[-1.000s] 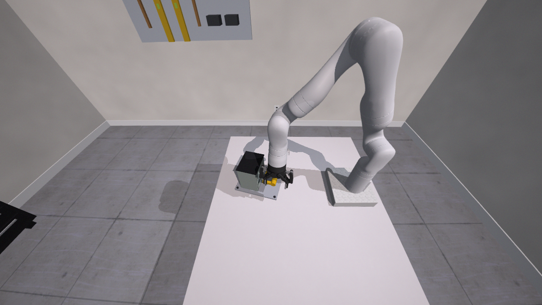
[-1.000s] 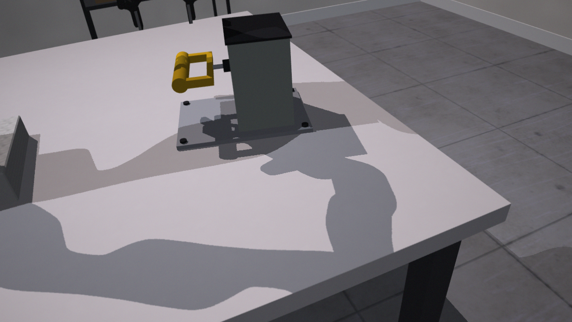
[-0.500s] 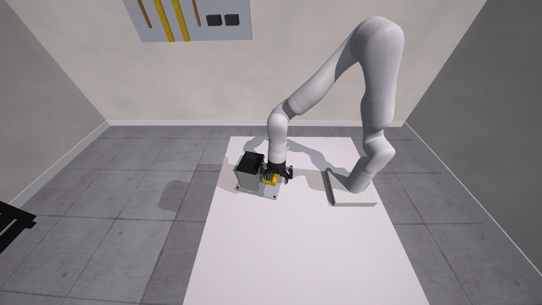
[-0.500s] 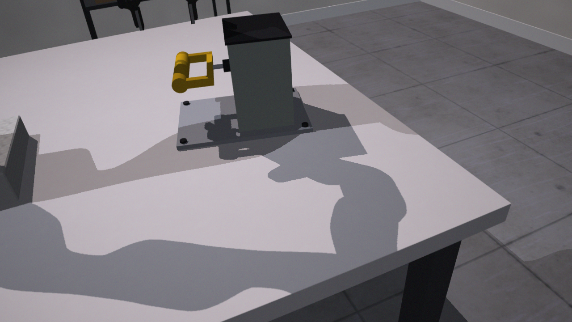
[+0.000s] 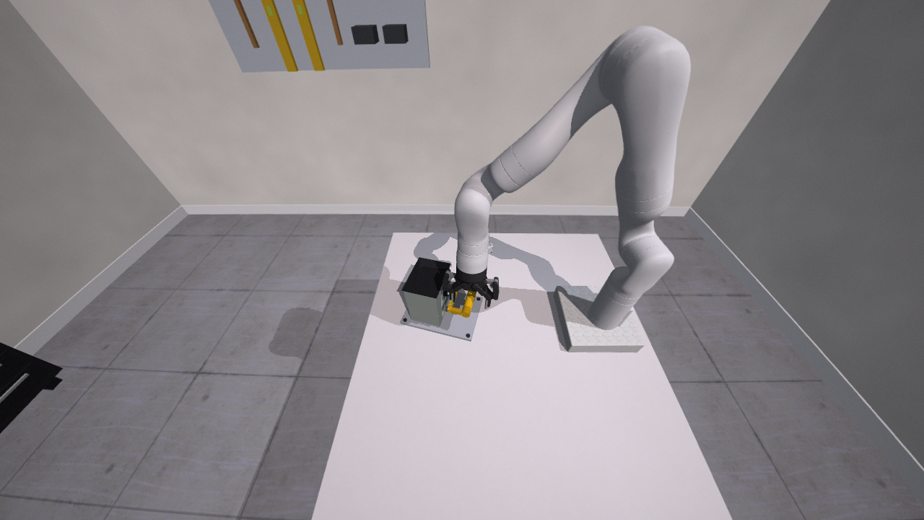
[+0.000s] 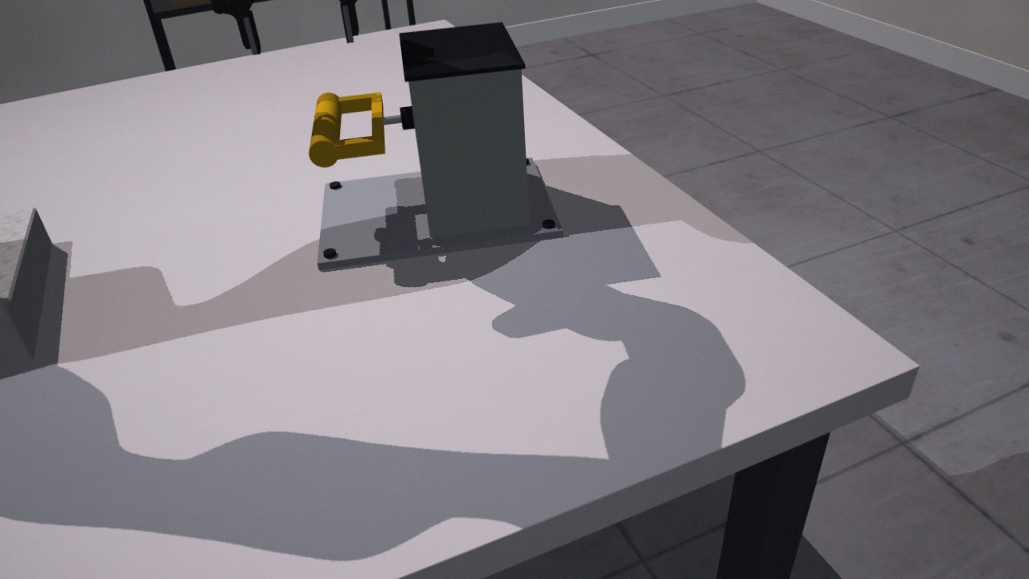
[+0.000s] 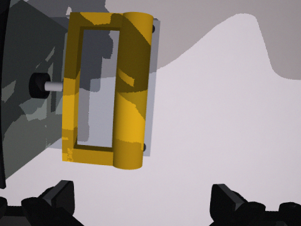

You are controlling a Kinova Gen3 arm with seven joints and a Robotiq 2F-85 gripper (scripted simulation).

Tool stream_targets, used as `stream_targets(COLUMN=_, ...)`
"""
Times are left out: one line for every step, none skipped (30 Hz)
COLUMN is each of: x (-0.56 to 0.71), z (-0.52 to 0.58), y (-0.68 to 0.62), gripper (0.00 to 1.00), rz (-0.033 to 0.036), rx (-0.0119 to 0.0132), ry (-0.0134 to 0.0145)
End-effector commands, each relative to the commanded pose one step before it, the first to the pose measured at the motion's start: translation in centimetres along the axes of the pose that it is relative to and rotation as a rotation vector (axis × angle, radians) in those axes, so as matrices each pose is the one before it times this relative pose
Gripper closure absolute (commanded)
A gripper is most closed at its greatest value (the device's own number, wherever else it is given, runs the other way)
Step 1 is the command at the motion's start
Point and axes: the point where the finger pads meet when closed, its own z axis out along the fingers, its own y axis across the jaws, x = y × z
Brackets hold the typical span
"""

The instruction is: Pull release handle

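Note:
The yellow release handle [image 7: 106, 92] is a rectangular loop with a round grip bar [image 7: 132, 90]. It sits on a thin metal rod [image 7: 54, 86] that comes out of a grey housing with a black lid [image 5: 424, 290]. It also shows in the exterior view [image 6: 343, 129] and in the top view [image 5: 463, 303]. My gripper [image 5: 474, 292] hangs just above the handle, pointing down. Its fingers are wide open and hold nothing. Only the gripper's fingertips show in the exterior view.
The housing stands on a bolted grey base plate [image 6: 426, 219] on a white table [image 5: 510, 388]. The arm's grey mount block [image 5: 597, 320] is to the right. The table's left edge lies close to the housing.

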Motion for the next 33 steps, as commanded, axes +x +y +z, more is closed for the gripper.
stream_targets(x=0.418, z=-0.282, y=-0.198, gripper=0.0, rz=0.00358, rx=0.00393, ry=0.00636)
stream_targets(x=0.0, z=0.0, y=0.0, gripper=0.0, rz=0.0, rx=0.0, ry=0.0)
stream_targets(x=0.0, z=0.0, y=0.0, gripper=0.0, rz=0.0, rx=0.0, ry=0.0)
stream_targets(x=0.0, z=0.0, y=0.0, gripper=0.0, rz=0.0, rx=0.0, ry=0.0)
stream_targets(x=0.0, z=0.0, y=0.0, gripper=0.0, rz=0.0, rx=0.0, ry=0.0)
stream_targets(x=0.0, z=0.0, y=0.0, gripper=0.0, rz=0.0, rx=0.0, ry=0.0)
stream_targets(x=0.562, z=-0.217, y=-0.107, gripper=0.0, rz=0.00334, rx=0.00017, ry=0.01018)
stream_targets(x=0.0, z=0.0, y=0.0, gripper=0.0, rz=0.0, rx=0.0, ry=0.0)
stream_targets(x=0.0, z=0.0, y=0.0, gripper=0.0, rz=0.0, rx=0.0, ry=0.0)
stream_targets(x=0.0, z=0.0, y=0.0, gripper=0.0, rz=0.0, rx=0.0, ry=0.0)
stream_targets(x=0.532, z=-0.202, y=-0.097, gripper=0.0, rz=0.00324, rx=0.0001, ry=0.00957)
stream_targets(x=0.0, z=0.0, y=0.0, gripper=0.0, rz=0.0, rx=0.0, ry=0.0)
stream_targets(x=0.0, z=0.0, y=0.0, gripper=0.0, rz=0.0, rx=0.0, ry=0.0)
stream_targets(x=0.0, z=0.0, y=0.0, gripper=0.0, rz=0.0, rx=0.0, ry=0.0)
stream_targets(x=0.501, z=-0.188, y=-0.088, gripper=0.0, rz=0.00312, rx=0.00004, ry=0.00896)
stream_targets(x=0.0, z=0.0, y=0.0, gripper=0.0, rz=0.0, rx=0.0, ry=0.0)
stream_targets(x=0.0, z=0.0, y=0.0, gripper=0.0, rz=0.0, rx=0.0, ry=0.0)
stream_targets(x=0.0, z=0.0, y=0.0, gripper=0.0, rz=0.0, rx=0.0, ry=0.0)
stream_targets(x=0.47, z=-0.174, y=-0.079, gripper=0.0, rz=0.00298, rx=-0.00001, ry=0.00836)
stream_targets(x=0.0, z=0.0, y=0.0, gripper=0.0, rz=0.0, rx=0.0, ry=0.0)
stream_targets(x=0.0, z=0.0, y=0.0, gripper=0.0, rz=0.0, rx=0.0, ry=0.0)
stream_targets(x=0.0, z=0.0, y=0.0, gripper=0.0, rz=0.0, rx=0.0, ry=0.0)
stream_targets(x=0.0, z=0.0, y=0.0, gripper=0.0, rz=0.0, rx=0.0, ry=0.0)
stream_targets(x=0.438, z=-0.16, y=-0.071, gripper=0.0, rz=0.00283, rx=-0.00005, ry=0.00776)
stream_targets(x=0.0, z=0.0, y=0.0, gripper=0.0, rz=0.0, rx=0.0, ry=0.0)
stream_targets(x=0.0, z=0.0, y=0.0, gripper=0.0, rz=0.0, rx=0.0, ry=0.0)
stream_targets(x=0.0, z=0.0, y=0.0, gripper=0.0, rz=0.0, rx=0.0, ry=0.0)
stream_targets(x=0.406, z=-0.147, y=-0.063, gripper=0.0, rz=0.00267, rx=-0.00008, ry=0.00717)
stream_targets(x=0.0, z=0.0, y=0.0, gripper=0.0, rz=0.0, rx=0.0, ry=0.0)
stream_targets(x=0.0, z=0.0, y=0.0, gripper=0.0, rz=0.0, rx=0.0, ry=0.0)
stream_targets(x=0.0, z=0.0, y=0.0, gripper=0.0, rz=0.0, rx=0.0, ry=0.0)
stream_targets(x=0.375, z=-0.134, y=-0.056, gripper=0.0, rz=0.0025, rx=-0.00011, ry=0.00658)
stream_targets(x=0.0, z=0.0, y=0.0, gripper=0.0, rz=0.0, rx=0.0, ry=0.0)
